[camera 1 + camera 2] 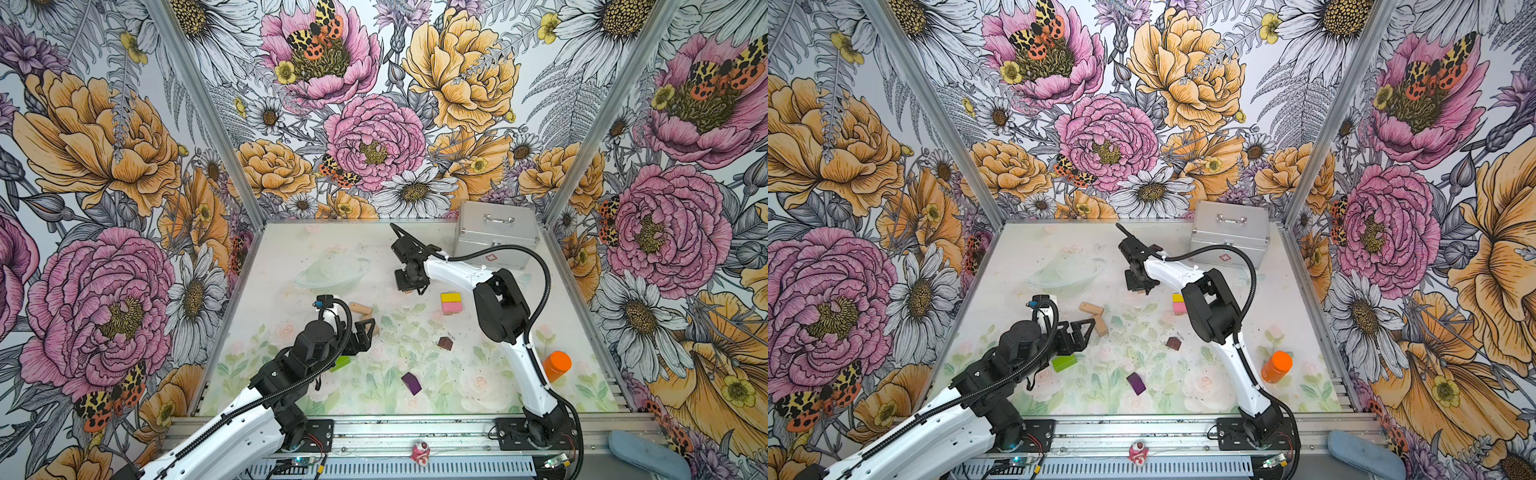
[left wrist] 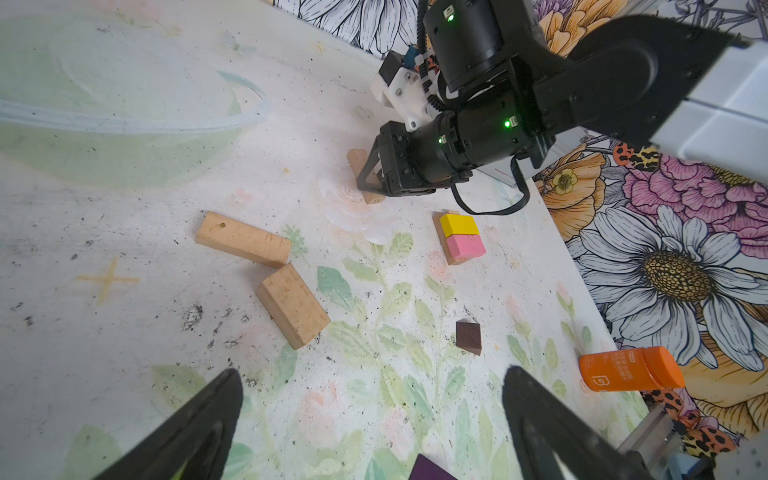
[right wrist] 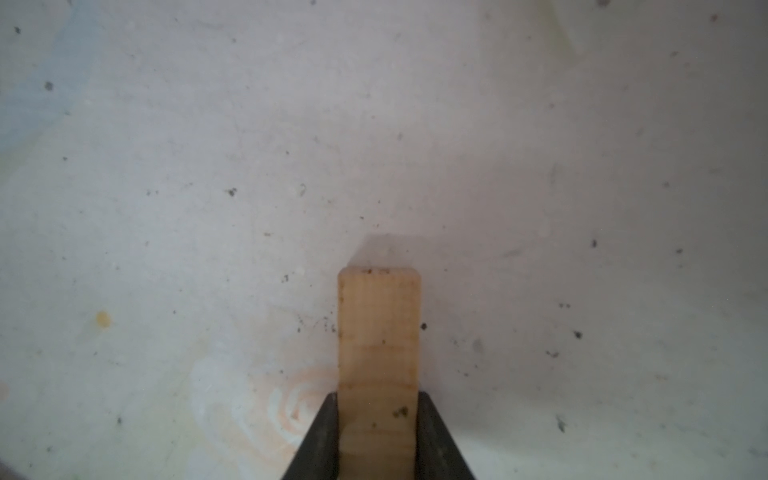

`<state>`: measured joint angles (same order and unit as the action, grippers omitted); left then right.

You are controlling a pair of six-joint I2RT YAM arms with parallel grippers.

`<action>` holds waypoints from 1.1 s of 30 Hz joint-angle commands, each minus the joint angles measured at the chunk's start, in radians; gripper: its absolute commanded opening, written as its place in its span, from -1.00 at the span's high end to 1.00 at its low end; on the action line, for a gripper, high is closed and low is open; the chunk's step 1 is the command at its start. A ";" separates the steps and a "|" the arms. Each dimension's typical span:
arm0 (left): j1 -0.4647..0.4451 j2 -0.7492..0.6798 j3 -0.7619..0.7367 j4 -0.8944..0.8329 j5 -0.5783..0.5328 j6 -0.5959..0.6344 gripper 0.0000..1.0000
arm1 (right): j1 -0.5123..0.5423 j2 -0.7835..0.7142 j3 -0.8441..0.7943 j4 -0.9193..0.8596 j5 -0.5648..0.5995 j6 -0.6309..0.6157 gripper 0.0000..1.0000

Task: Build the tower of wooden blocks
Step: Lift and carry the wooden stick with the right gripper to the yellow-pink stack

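My right gripper (image 3: 377,399) is shut on a plain tan block (image 3: 379,328), its fingers pressed to the block's two long sides. In both top views this gripper (image 1: 410,286) points down at the mat, left of the started tower. The tower is a yellow block (image 1: 451,297) and a pink block (image 1: 450,307) side by side on a tan base (image 2: 442,239). My left gripper (image 2: 372,386) hangs open and empty over the mat. Two loose tan blocks (image 2: 243,244) (image 2: 293,305) lie ahead of it. Lime-green (image 1: 1064,362), purple (image 1: 411,383) and dark-brown (image 1: 445,343) blocks lie scattered.
A silver case (image 1: 496,235) stands at the back right. An orange bottle (image 1: 557,365) stands right of my right arm. A flat pale green and blue print is on the mat at the back, left of my right gripper. A small pink figure (image 1: 419,453) sits on the front rail.
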<state>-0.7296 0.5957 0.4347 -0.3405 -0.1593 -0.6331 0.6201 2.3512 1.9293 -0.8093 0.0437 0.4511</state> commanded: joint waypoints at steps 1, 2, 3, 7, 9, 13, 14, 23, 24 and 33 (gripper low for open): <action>-0.007 -0.019 -0.013 -0.021 0.005 -0.011 -0.98 | -0.003 0.007 -0.003 -0.002 0.013 0.008 0.44; -0.008 -0.022 -0.012 -0.024 0.003 -0.011 -0.97 | -0.003 -0.004 -0.007 -0.002 0.016 0.008 0.44; -0.008 -0.024 -0.011 -0.025 0.001 -0.011 -0.97 | -0.003 -0.017 -0.011 -0.003 0.018 0.008 0.44; -0.009 -0.028 -0.008 -0.030 0.001 -0.011 -0.98 | -0.003 -0.063 -0.024 -0.003 0.022 0.006 0.45; -0.008 -0.032 -0.007 -0.030 0.001 -0.010 -0.98 | -0.002 -0.087 -0.030 -0.002 0.021 0.007 0.45; -0.012 -0.039 -0.005 -0.033 0.003 -0.013 -0.98 | -0.003 -0.123 -0.041 -0.002 0.019 0.008 0.46; -0.014 -0.041 -0.004 -0.036 0.003 -0.013 -0.98 | -0.003 -0.130 -0.044 -0.002 0.017 0.011 0.46; -0.022 -0.064 0.013 -0.060 -0.006 -0.005 -0.97 | -0.007 -0.222 -0.102 -0.002 0.035 0.012 0.47; -0.021 -0.065 0.015 -0.060 -0.006 -0.004 -0.97 | -0.011 -0.236 -0.114 -0.002 0.040 0.009 0.47; -0.035 -0.064 0.016 -0.060 -0.003 -0.010 -0.97 | -0.070 -0.437 -0.299 -0.001 0.112 0.008 0.47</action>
<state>-0.7547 0.5385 0.4332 -0.3931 -0.1596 -0.6334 0.5648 1.9953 1.6730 -0.8165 0.1047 0.4541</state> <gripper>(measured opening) 0.987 0.276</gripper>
